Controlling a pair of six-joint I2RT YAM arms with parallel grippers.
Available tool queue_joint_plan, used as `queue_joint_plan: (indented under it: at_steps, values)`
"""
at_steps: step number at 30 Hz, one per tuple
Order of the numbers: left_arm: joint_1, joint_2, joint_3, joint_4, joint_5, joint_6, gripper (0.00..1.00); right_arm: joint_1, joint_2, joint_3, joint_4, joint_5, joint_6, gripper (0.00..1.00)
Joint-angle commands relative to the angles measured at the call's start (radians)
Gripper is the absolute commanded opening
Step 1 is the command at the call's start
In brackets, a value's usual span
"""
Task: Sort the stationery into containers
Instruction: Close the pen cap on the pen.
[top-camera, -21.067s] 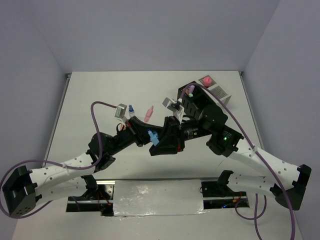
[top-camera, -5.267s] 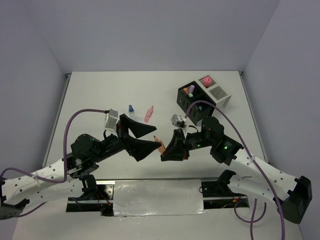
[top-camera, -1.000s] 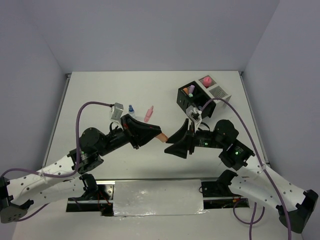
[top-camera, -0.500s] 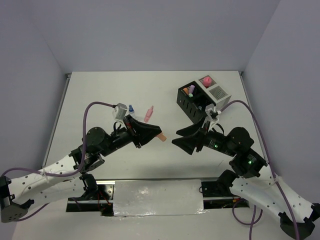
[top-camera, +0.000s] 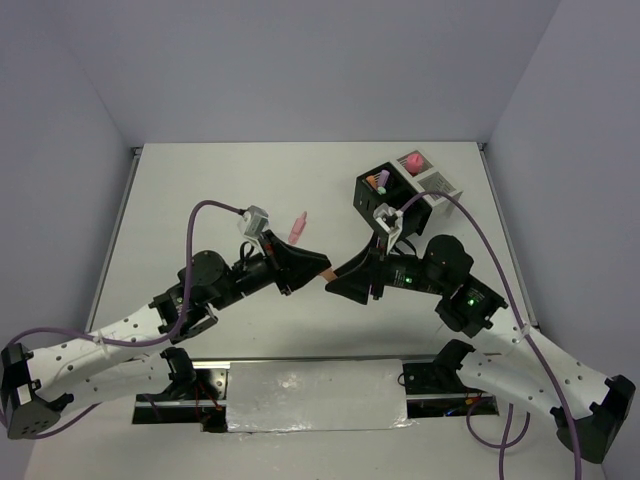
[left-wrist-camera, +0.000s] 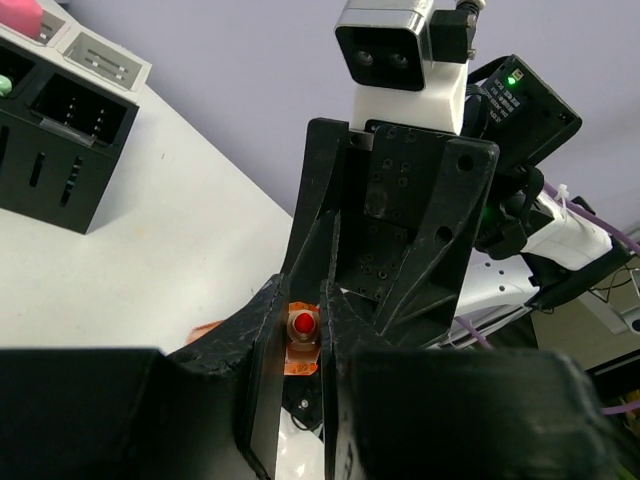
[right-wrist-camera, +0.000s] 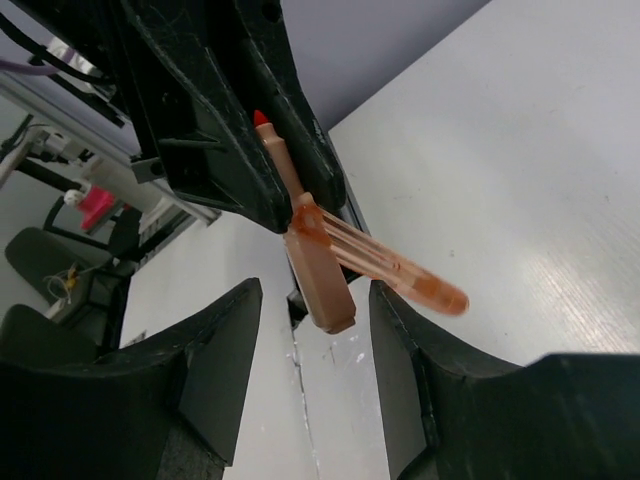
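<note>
An orange highlighter (top-camera: 323, 274) hangs in mid-air above the table, with my left gripper (top-camera: 308, 268) shut on it. In the left wrist view its red end (left-wrist-camera: 302, 325) shows between the two fingers. My right gripper (top-camera: 340, 283) faces it, open. In the right wrist view its fingers (right-wrist-camera: 215, 345) stand either side of the highlighter's clipped cap (right-wrist-camera: 322, 270) without touching it. The black container (top-camera: 385, 197) holds a purple item (top-camera: 380, 180). The white container (top-camera: 432, 182) beside it holds a pink item (top-camera: 411, 160). A pink highlighter (top-camera: 297, 227) lies on the table.
The two containers stand together at the back right, also seen as the black box (left-wrist-camera: 45, 120) and white box (left-wrist-camera: 100, 58) in the left wrist view. The right arm's wrist camera (left-wrist-camera: 400, 60) looms just ahead of my left gripper. Purple cables arc over both arms.
My right gripper drew back to the right, then came in again toward the orange highlighter, its jaws now closing. The left gripper stayed about in place, still holding the highlighter.
</note>
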Motion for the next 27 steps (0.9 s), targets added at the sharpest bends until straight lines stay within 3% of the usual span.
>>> queue_joint_plan:
  at_steps: [1, 4, 13, 16, 17, 18, 19, 21, 22, 25, 27]
  values:
    - [0.005, -0.004, 0.017, 0.075, 0.026, -0.011, 0.0, 0.002, -0.009, 0.043, 0.094, -0.04, 0.027, 0.54]
    - [0.005, 0.008, 0.009, 0.089, 0.049, -0.016, 0.0, 0.0, -0.007, 0.051, 0.108, -0.04, 0.03, 0.42]
    - [0.005, 0.051, -0.011, 0.126, 0.089, -0.052, 0.0, -0.001, 0.05, 0.076, 0.161, -0.071, 0.071, 0.45]
    - [0.005, 0.054, 0.006, 0.078, 0.072, -0.051, 0.01, 0.0, 0.051, 0.074, 0.158, -0.06, 0.065, 0.23]
    - [0.005, 0.052, 0.012, 0.064, 0.054, -0.049, 0.06, 0.0, 0.047, 0.074, 0.152, -0.05, 0.062, 0.16]
    - [0.007, 0.045, 0.021, 0.054, 0.045, -0.043, 0.12, -0.001, 0.045, 0.073, 0.148, -0.048, 0.06, 0.14]
    - [0.007, 0.039, 0.026, 0.046, 0.035, -0.04, 0.32, -0.001, 0.039, 0.071, 0.137, -0.045, 0.05, 0.12]
    - [0.007, 0.019, 0.041, 0.012, -0.008, -0.036, 0.55, -0.001, 0.036, 0.071, 0.12, -0.028, 0.037, 0.07]
    - [0.007, 0.013, 0.049, 0.005, -0.017, -0.031, 0.74, -0.001, 0.03, 0.069, 0.112, -0.025, 0.027, 0.0]
    - [0.007, -0.003, 0.093, -0.048, -0.029, -0.014, 0.97, -0.001, 0.027, 0.068, 0.094, -0.016, 0.007, 0.0]
    - [0.007, -0.02, 0.132, -0.107, -0.096, -0.002, 0.99, -0.003, 0.024, 0.069, 0.077, 0.002, -0.018, 0.0]
